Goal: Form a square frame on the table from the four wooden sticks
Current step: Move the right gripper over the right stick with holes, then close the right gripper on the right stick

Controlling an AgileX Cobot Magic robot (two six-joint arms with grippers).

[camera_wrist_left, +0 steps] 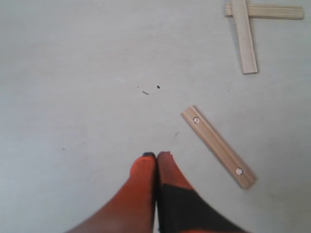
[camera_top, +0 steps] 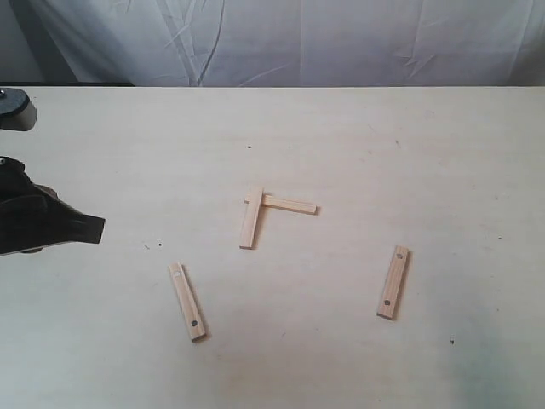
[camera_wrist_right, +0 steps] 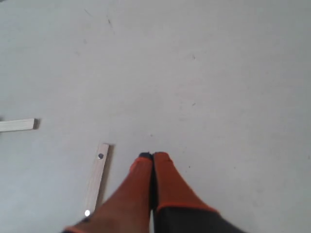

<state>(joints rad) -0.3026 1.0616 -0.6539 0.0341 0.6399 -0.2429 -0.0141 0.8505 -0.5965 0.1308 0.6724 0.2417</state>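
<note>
Four wooden sticks lie on the pale table [camera_top: 341,128]. Two plain ones meet in an L near the middle: one stick [camera_top: 251,217] lies over the end of the other [camera_top: 289,204]; they also show in the left wrist view, the upper one [camera_wrist_left: 244,39] across the lower [camera_wrist_left: 274,11]. A stick with holes [camera_top: 187,301] lies at front left [camera_wrist_left: 218,146]. Another holed stick [camera_top: 393,282] lies at front right [camera_wrist_right: 96,177]. My left gripper [camera_wrist_left: 156,155] is shut and empty, hovering short of the front-left stick; its arm [camera_top: 47,223] shows at the left edge. My right gripper [camera_wrist_right: 153,156] is shut and empty high above the table.
A grey cloth backdrop [camera_top: 281,38] hangs behind the table's far edge. A few tiny dark specks [camera_wrist_left: 150,90] mark the tabletop. The right arm is outside the exterior view.
</note>
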